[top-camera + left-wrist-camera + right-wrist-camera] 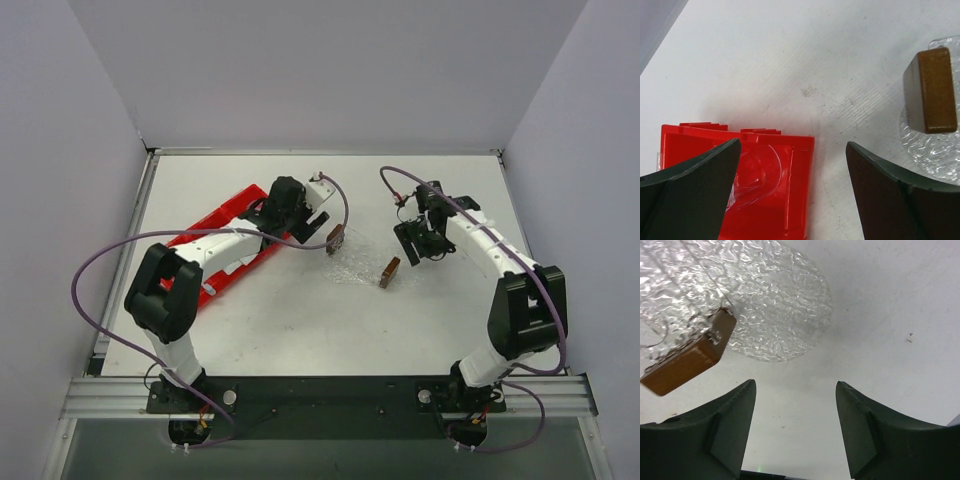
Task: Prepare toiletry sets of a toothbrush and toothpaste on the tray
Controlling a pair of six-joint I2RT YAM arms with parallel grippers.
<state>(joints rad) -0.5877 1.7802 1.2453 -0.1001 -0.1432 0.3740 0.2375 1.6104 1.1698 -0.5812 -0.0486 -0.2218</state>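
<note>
The clear textured tray (360, 265) lies mid-table, and its rounded edge shows in the right wrist view (775, 300). A small clear rack with brown ends (390, 272) stands on it. One brown end (937, 90) shows in the left wrist view, another (687, 362) in the right wrist view. My left gripper (792, 142) hangs open over the corner of the red bin (760, 185), left of the tray. My right gripper (795, 382) is open over bare table just right of the tray, with nothing between its fingers. No toothbrush or toothpaste is in view.
The red compartmented bin (215, 245) lies slanted at the left under the left arm, with a clear plastic piece (757, 172) in its end compartment. White walls enclose the table on three sides.
</note>
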